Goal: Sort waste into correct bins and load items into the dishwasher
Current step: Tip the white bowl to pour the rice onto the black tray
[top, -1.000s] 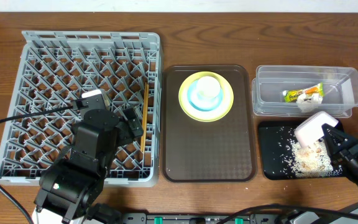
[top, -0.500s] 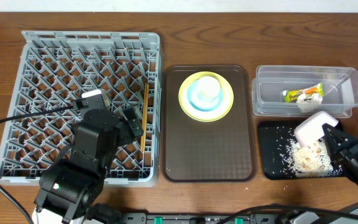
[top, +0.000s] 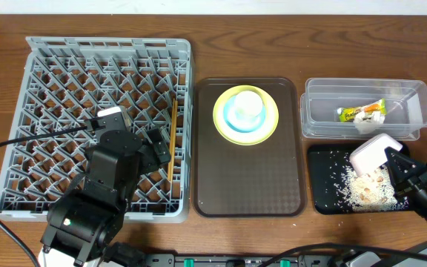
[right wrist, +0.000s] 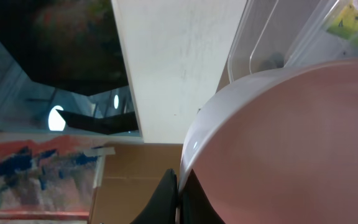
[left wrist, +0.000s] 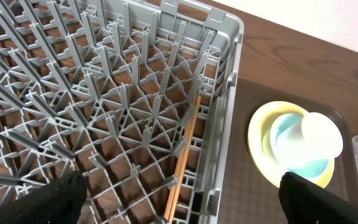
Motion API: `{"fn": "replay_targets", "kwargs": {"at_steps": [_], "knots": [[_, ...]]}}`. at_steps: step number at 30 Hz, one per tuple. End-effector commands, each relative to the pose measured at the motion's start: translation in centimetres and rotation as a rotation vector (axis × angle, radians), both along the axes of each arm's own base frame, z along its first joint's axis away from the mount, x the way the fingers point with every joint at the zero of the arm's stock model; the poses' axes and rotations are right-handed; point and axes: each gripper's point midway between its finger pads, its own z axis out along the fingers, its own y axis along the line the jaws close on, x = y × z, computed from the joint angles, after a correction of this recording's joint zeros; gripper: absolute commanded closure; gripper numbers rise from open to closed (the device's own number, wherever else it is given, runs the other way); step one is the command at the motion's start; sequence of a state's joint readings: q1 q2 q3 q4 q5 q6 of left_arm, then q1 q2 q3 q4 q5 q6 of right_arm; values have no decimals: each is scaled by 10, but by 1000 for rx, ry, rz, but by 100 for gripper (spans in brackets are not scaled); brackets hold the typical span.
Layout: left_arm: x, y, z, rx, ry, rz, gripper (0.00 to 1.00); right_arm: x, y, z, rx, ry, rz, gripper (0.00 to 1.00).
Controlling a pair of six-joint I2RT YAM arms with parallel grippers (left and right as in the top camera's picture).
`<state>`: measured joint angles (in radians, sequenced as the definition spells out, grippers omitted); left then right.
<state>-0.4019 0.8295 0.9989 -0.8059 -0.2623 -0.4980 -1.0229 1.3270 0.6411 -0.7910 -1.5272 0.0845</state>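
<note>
Though still tilted, white bowl [top: 374,152] motionless.

Overhead looks straight down on the whole worktop [top: 236,44]. The left wrist view, close above the dish rack [left wrist: 229,81], faces the plate [left wrist: 255,134], both shared with overhead. The right wrist view sits hard against the white bowl [right wrist: 291,143], angled upward.

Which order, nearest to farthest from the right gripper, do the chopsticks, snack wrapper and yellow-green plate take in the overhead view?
1. Snack wrapper, in the clear tub, right side, near the right gripper.
2. Yellow-green plate, on the brown tray, centre.
3. Chopsticks, in the grey rack, far left.
</note>
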Motion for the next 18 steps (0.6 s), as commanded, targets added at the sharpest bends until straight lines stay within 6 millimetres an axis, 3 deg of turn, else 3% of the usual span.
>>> {"fn": "replay_targets", "kwargs": {"at_steps": [1, 9, 18], "knots": [[1, 3, 3, 5, -7, 14, 0, 0, 2, 7, 38, -15, 6, 99], [1, 3, 3, 5, -7, 14, 0, 2, 22, 12, -101, 1, 66, 99], [1, 3, 3, 5, -7, 14, 0, 1, 72, 42, -393, 39, 163, 99]]}}
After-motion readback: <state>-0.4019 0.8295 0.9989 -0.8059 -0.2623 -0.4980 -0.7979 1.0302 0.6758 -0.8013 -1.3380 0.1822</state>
